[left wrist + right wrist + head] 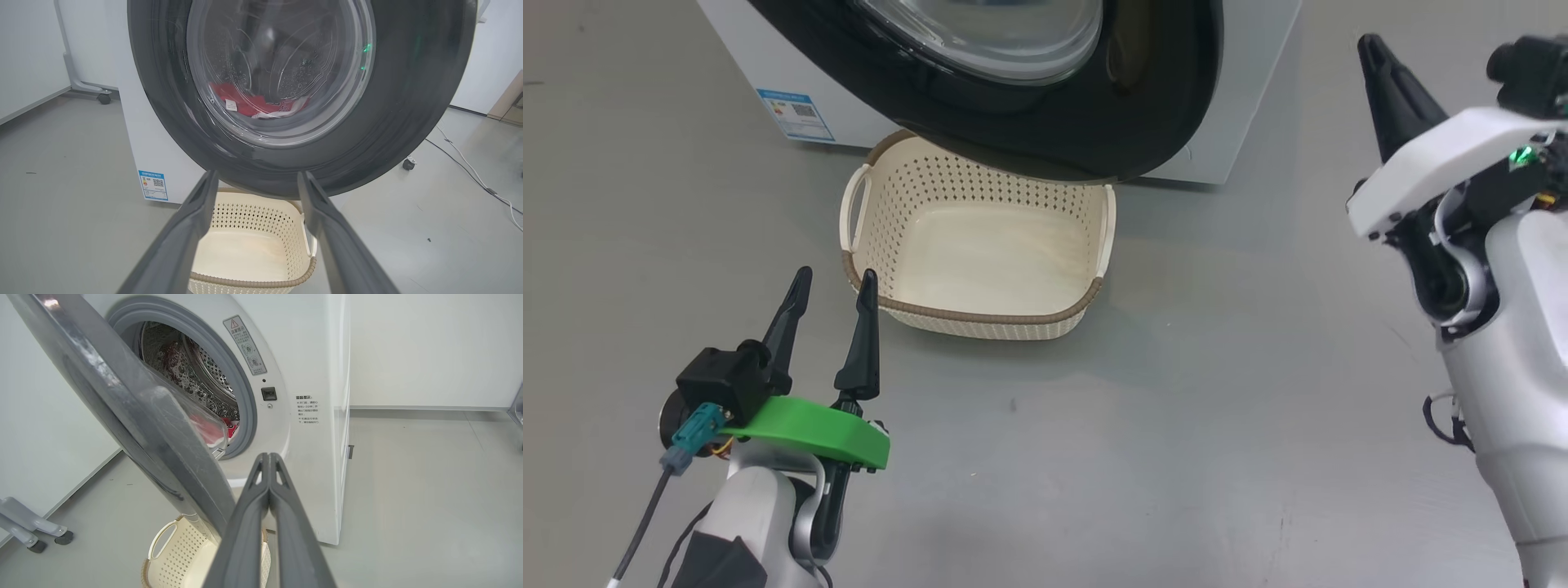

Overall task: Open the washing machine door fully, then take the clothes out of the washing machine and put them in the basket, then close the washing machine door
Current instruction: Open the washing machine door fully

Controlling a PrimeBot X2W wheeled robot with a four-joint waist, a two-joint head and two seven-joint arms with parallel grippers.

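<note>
Washing machine door [1160,106], large, round, wide glossy black rim, bulging clear glass bowl: found partly open, angled out from big white front-loading washing machine [310,355], gap on the right side. Noted its lower edge hanging over far rim of small cream perforated plastic basket [980,314] with brown woven-look rim. Found that basket upright on grey floor [1176,408], close against machine front. Saw red clothes [253,107] plus some white fabric low in steel drum [204,371], behind grey gasket [245,396]; visible through the glass from left wrist, past door edge from right wrist. Found left fingers [862,343] spread wide apart, just beside basket's near left corner, tips toward the door. Found right fingers [286,522] pressed together, raised at the right, apart from the door, aimed at white front below the opening. Spotted small blue sticker [796,114] low on machine front, left of basket.
</note>
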